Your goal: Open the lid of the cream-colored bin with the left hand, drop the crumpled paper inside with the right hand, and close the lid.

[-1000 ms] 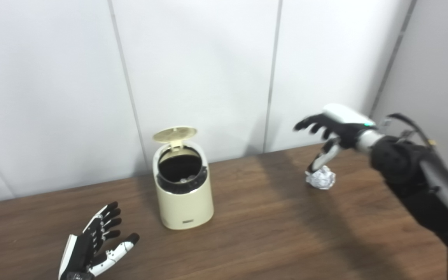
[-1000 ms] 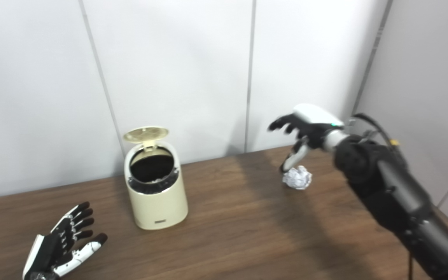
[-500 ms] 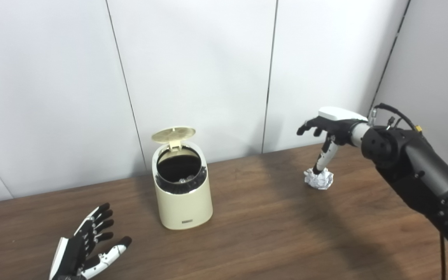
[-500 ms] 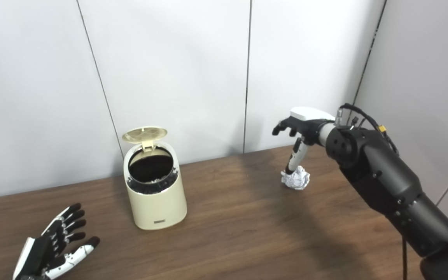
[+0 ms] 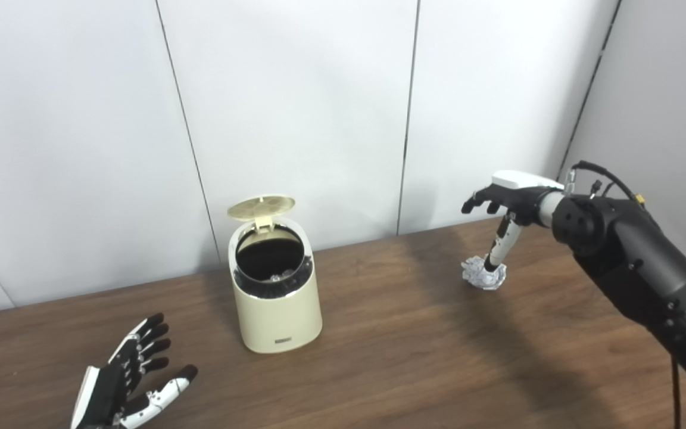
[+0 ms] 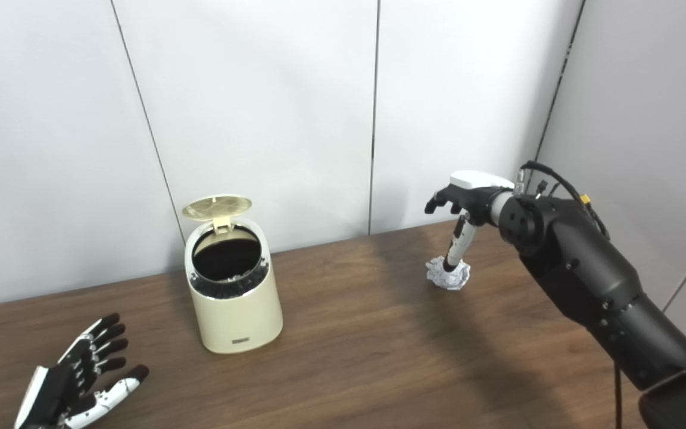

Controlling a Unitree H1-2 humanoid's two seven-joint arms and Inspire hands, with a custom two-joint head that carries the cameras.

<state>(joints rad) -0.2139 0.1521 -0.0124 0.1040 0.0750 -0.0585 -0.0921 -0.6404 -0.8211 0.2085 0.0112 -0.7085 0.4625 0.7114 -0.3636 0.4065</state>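
In the left eye view, the right hand hangs spread over the crumpled paper, thumb pointing down and touching its top, the other fingers stretched out above and gripping nothing. The paper lies directly under the hand, near the table's far right edge, well apart from the bin, whose lid stands up.

In the right eye view, the left hand rests open, fingers spread, at the table's near left corner, clearly the farther hand from the paper. The bin lies to the paper's left.
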